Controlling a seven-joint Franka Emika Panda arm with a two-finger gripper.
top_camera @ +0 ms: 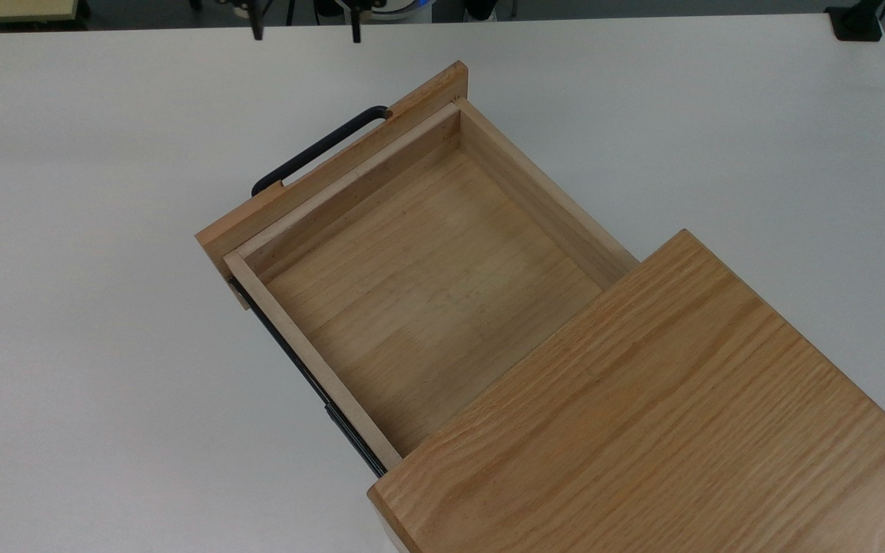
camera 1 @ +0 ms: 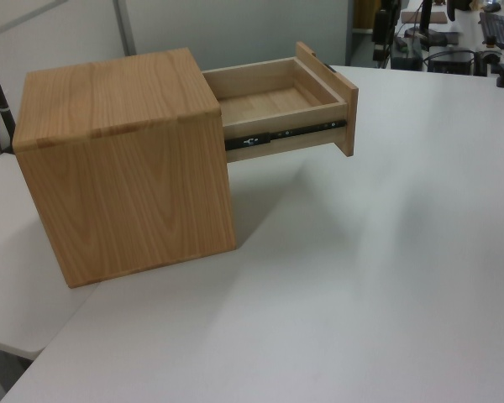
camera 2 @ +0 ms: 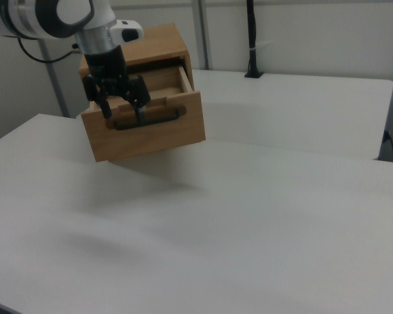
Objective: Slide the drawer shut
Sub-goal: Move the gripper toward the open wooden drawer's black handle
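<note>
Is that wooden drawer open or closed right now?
Open: the drawer sticks far out of the cabinet, its empty inside and black side rail exposed.

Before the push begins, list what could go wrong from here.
1. The cabinet stands loose on the smooth table; a push on the drawer might slide the whole box instead.
2. The end effector is open and off the drawer; its fingers could snag the black handle, or an off-centre push might bind the side rail.

Empty drawer (top_camera: 427,284) open; hand (top_camera: 306,31) parted beyond the handle (top_camera: 318,148).
</note>
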